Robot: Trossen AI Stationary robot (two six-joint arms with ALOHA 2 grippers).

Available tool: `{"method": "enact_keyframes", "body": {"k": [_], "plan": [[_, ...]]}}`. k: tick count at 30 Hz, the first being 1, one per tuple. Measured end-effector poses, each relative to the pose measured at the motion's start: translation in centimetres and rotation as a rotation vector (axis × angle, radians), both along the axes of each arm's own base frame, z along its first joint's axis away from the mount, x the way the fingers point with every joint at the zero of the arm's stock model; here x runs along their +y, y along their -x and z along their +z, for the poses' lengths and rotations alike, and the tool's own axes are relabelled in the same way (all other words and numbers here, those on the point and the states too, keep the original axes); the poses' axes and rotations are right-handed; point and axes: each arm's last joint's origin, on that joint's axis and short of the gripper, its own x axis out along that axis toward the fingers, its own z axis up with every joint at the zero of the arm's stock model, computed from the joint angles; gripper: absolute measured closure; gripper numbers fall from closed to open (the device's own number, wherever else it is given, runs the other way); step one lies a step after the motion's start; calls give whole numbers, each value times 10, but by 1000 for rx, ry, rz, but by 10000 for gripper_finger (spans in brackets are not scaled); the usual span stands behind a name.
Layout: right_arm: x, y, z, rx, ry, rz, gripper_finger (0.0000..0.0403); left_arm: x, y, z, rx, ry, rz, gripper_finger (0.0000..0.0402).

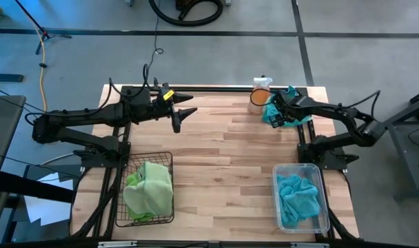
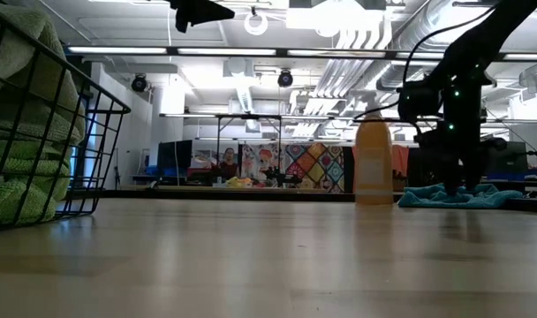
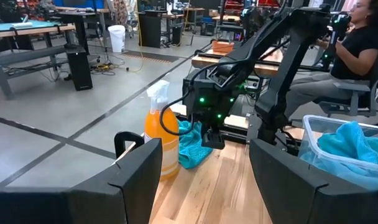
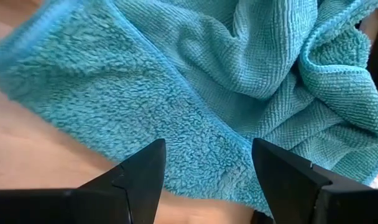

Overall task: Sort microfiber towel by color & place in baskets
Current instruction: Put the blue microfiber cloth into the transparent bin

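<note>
Wooden planks make up the worktop. At its near edge, a black wire basket on the left holds lime green towels, and a clear plastic bin on the right holds turquoise towels.

Farther back, the left gripper hangs above the worktop near the far left side, well clear of the surface, its fingers spread wide and holding nothing.

At the far right corner, the right gripper is down over a loose turquoise towel lying crumpled on the wood. Its fingers are spread wide just above the fuzzy cloth, not closed on it. An orange spray bottle with a white nozzle stands just beside that towel.

Beyond the worktop, a person sits at a workstation in the room.
</note>
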Motion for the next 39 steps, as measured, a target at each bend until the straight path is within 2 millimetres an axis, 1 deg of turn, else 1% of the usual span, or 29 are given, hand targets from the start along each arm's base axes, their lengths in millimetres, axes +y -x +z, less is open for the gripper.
{"method": "enact_keyframes", "body": {"k": [12, 15, 19, 23, 28, 36, 39], "plan": [[-7, -6, -20, 95, -33, 32, 167, 0, 0, 0, 1, -1, 0, 170], [-6, -9, -21, 103, -37, 61, 167, 0, 0, 0, 1, -1, 0, 170], [1, -16, -21, 70, -72, 125, 167, 0, 0, 0, 1, -1, 0, 170], [14, -25, -21, 55, -111, 193, 167, 0, 0, 0, 1, -1, 1, 170], [36, -44, -22, -20, -171, 294, 167, 0, 0, 0, -3, 9, 1, 170], [84, -74, -22, -146, -230, 433, 167, 0, 0, 0, -13, 40, 1, 170], [102, -87, -21, -233, -219, 468, 167, 0, 0, 0, -13, 40, 0, 170]]}}
